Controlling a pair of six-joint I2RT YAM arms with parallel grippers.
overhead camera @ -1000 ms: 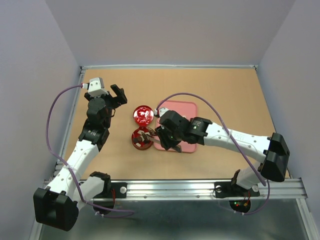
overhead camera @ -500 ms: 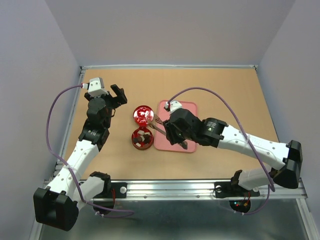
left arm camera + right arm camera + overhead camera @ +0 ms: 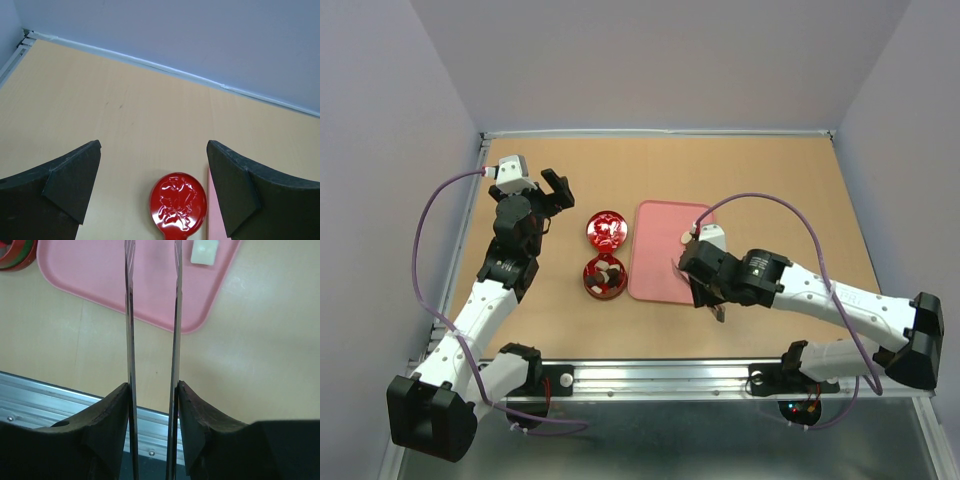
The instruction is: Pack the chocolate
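The open red tin holds several dark and cream chocolates. One cream chocolate lies on the pink tray; it also shows in the right wrist view. My right gripper is shut on metal tweezers, whose two blades stand apart and empty over the tray's near right edge. My left gripper is open and empty, left of the tin lid.
The red embossed lid lies between my left fingers in the left wrist view, with the tray's edge beside it. The tin's rim shows in the right wrist view. The metal rail runs along the near edge.
My right gripper with the tweezers has pulled back from the tin, rightward across the tray to its near right edge. A cream chocolate now shows on the tray. The left arm has not moved.
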